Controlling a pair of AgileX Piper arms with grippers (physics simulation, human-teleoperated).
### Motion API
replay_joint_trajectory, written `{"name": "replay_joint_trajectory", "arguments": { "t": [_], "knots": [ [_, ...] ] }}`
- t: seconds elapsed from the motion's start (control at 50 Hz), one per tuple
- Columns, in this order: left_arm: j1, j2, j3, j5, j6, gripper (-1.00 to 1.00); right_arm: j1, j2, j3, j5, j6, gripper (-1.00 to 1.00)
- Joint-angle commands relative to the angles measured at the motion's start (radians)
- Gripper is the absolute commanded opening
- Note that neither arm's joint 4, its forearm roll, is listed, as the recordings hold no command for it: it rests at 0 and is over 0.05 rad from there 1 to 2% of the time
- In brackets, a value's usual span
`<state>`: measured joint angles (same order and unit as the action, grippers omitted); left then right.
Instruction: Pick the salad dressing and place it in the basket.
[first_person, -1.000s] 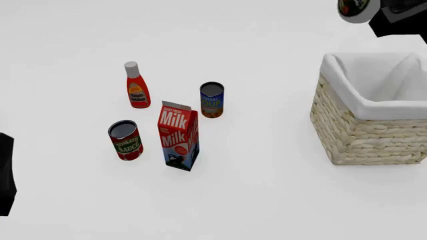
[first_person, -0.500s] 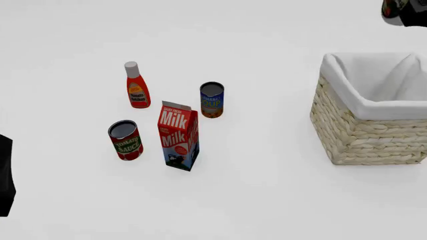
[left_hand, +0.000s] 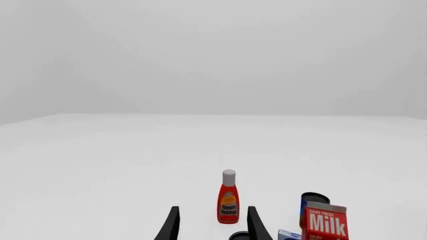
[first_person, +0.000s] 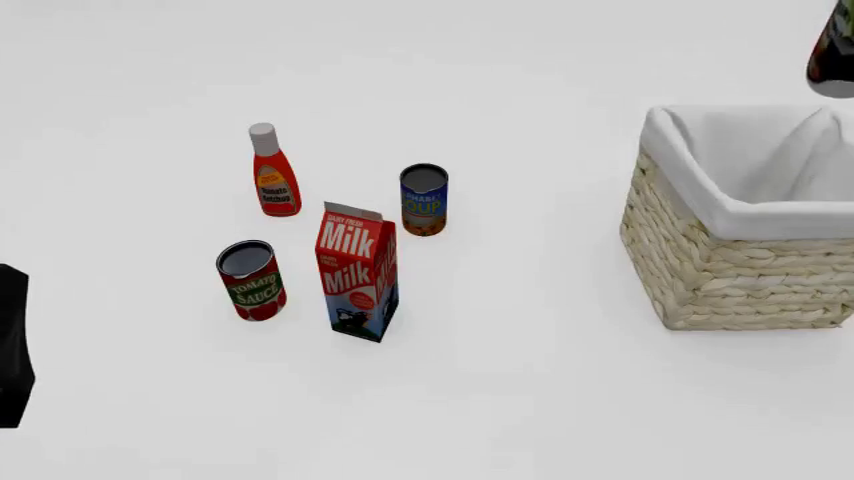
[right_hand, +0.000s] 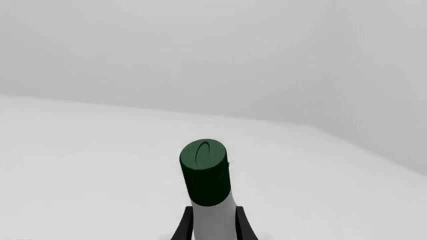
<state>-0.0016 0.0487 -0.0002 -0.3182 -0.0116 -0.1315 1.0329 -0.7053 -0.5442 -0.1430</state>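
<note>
In the right wrist view the salad dressing shows its dark green cap and white neck, sticking out between the fingers of my right gripper, which is shut on it. In the front view only a dark sliver of the held bottle shows at the top right edge, above and beyond the basket, a tan wicker one with a white lining. My left gripper stands open and holds nothing, low over the table. The left arm is a black shape at the left edge.
A red ketchup bottle with a white cap, a blue can, a milk carton and a tomato sauce can stand together at centre left. The ketchup bottle lies ahead of the left fingers.
The held bottle and the right gripper have moved to the right, almost out of the front view. The left arm and the items on the table have stayed put.
</note>
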Motion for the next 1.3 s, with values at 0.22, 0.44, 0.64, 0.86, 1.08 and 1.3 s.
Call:
{"name": "replay_joint_trajectory", "arguments": {
  "t": [0.22,0.44,0.64,0.86,1.08,1.3],
  "knots": [
    [-0.003,0.009,0.0,-0.004,0.001,1.0,-0.042,0.11,-0.009,-0.055,0.042,-1.0],
    [-0.003,-0.001,0.0,0.006,0.004,1.0,-0.047,0.204,-0.032,-0.085,0.051,-1.0],
    [-0.002,0.0,0.0,0.008,-0.003,1.0,-0.06,0.259,-0.051,-0.087,0.067,-1.0],
    [-0.004,0.015,0.0,-0.007,-0.001,1.0,-0.073,0.307,-0.031,-0.116,0.089,-1.0],
    [-0.005,0.03,0.0,-0.022,-0.001,1.0,-0.073,0.342,-0.024,-0.13,0.101,-1.0],
    [-0.004,0.028,0.0,-0.019,0.003,1.0,-0.074,0.379,-0.015,-0.148,0.114,-1.0]
  ]
}}
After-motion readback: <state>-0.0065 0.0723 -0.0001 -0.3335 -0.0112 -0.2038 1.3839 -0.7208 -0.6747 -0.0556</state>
